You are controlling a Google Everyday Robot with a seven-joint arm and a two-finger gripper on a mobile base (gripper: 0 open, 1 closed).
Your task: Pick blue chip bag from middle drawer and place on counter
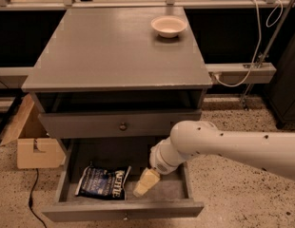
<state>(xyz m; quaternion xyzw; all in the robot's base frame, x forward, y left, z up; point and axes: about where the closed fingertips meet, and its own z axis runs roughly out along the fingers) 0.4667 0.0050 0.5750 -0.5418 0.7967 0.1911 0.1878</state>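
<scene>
The blue chip bag (102,182) lies flat on the floor of the open middle drawer (176,188), at its left half, white lettering up. My gripper (144,184) hangs from the white arm, reaching down into the drawer just right of the bag, its pale tip close to the bag's right edge. It holds nothing that I can see. The counter (109,51) is the wide grey cabinet top above.
A white bowl (168,25) sits at the counter's back right. The closed upper drawer front with a knob (122,126) is above the open one. A cardboard box (33,146) stands on the floor at left. Cables and a rail (242,72) lie at right.
</scene>
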